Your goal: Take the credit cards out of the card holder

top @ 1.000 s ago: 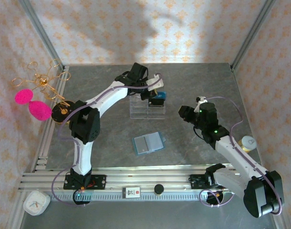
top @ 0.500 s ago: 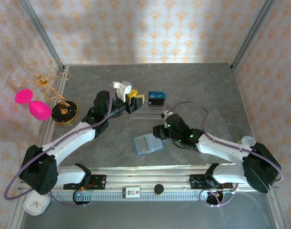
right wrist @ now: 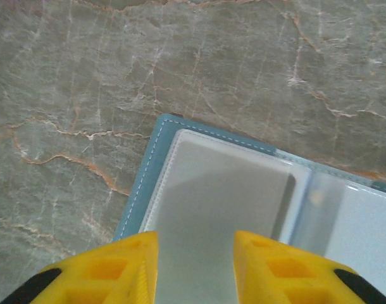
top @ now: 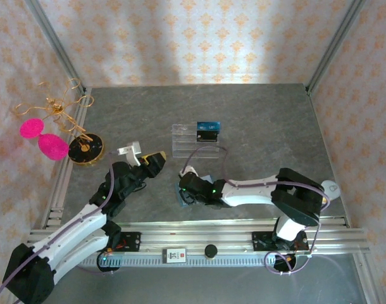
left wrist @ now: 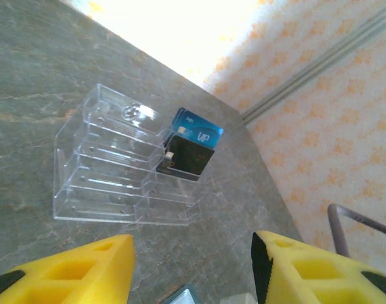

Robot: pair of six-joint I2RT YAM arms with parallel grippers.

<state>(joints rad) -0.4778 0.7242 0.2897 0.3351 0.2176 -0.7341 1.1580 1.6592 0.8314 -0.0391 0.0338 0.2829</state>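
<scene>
The card holder (right wrist: 218,190) lay opened flat on the bench (top: 262,120), in front of the acrylic stand (left wrist: 111,171) and apart from it. Its teal cover framed a pale lining, with a clear sleeve over the panel nearest the right gripper (right wrist: 194,253).

**Gripper state**
- The right gripper hung low over that panel with its jaws parted, gripping nothing. Its yellow fingers (right wrist: 98,266) straddled the sleeve.
- The left gripper (left wrist: 192,253) was off to the left of the holder, facing the stand. Its jaws were about half open and empty.

**Card location**
- Two credit cards (left wrist: 188,157) stood in the stand's right end, a dark one with pale marks in front of a blue one.
- A grey rectangle showed under the sleeve. Whether it was a card or only lining could not be told.

**Handling**
- The holder was judged light and pliable, likely to slide or lift off the smooth stone when a card was drawn.
- A card was judged thin, stiff and slippery, and held in its slot by friction.
- The recommended hold was a pinch across both faces at whatever edge protruded, pulling along the slot, with the other jaws pressing the cover down.
</scene>
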